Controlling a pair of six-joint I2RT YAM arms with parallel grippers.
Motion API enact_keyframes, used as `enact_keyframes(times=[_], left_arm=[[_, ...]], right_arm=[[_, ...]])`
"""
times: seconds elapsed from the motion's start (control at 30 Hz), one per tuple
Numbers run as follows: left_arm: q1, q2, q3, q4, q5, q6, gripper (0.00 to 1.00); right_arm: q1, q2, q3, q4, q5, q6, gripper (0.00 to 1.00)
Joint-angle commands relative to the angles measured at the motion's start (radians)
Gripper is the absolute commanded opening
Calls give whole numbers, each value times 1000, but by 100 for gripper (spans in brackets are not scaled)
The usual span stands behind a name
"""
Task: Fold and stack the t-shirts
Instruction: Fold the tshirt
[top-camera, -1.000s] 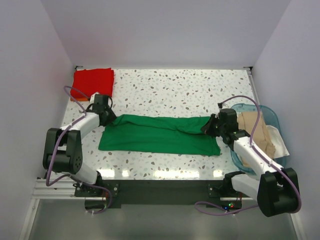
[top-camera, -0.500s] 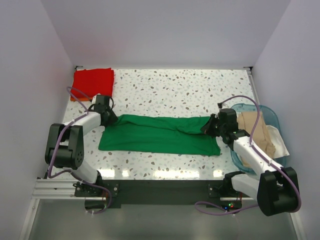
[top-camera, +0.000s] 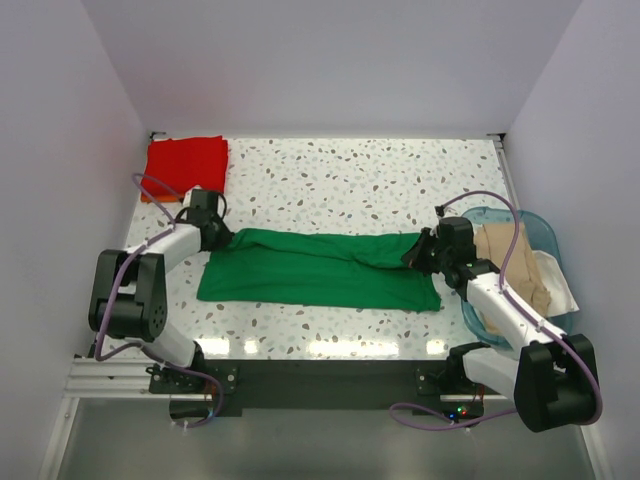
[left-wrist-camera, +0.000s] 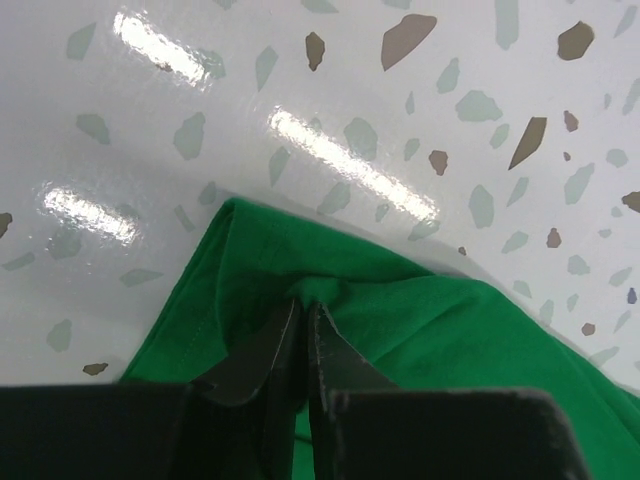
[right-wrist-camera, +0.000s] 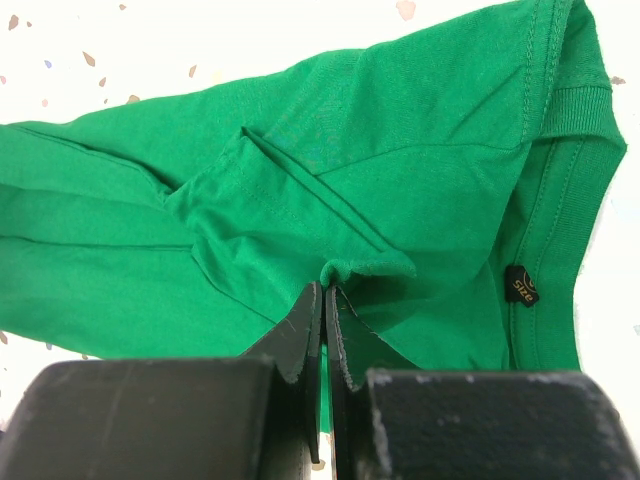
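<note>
Left hand (left-wrist-camera: 305, 305), right hand (right-wrist-camera: 325, 290), each clamped on opposite ends of green t-shirt (top-camera: 320, 270)

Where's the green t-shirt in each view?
Top external: green t-shirt lies spread across the middle, between the two arms.
Left wrist: it fills the lower centre and right, an edge pinched by the left gripper.
Right wrist: it fills most of the frame, collar at right, a fold pinched by the right gripper.
Shared landmark: the speckled table.

The left tool (left-wrist-camera: 305, 308) pinches the green t-shirt (left-wrist-camera: 420, 330) at a bunched edge.
</note>
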Motion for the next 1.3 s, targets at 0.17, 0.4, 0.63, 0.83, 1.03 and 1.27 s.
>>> enact_keyframes(times=[0.17,0.4,0.63,0.83,1.03,1.27], left_arm=[[6,-151,-10,48,26,5,7],[6,-249,-105,65,33,-2,7],[7,-361,-278,139,7,-38,21],[12,-414,-357,190,6,-78,25],[20,-446,-303,191,-5,-72,40],[33,-322,-136,75,-74,-73,45]], right_arm=[[-1,-2,-3,47,-15,-3,0],[-2,-5,-4,49,-19,0,0],[-2,-11,-11,49,-26,-2,0],[-1,-16,-11,40,-24,-5,0],[-2,-17,-3,36,-24,-6,0],[-2,-10,5,38,-30,-5,0]])
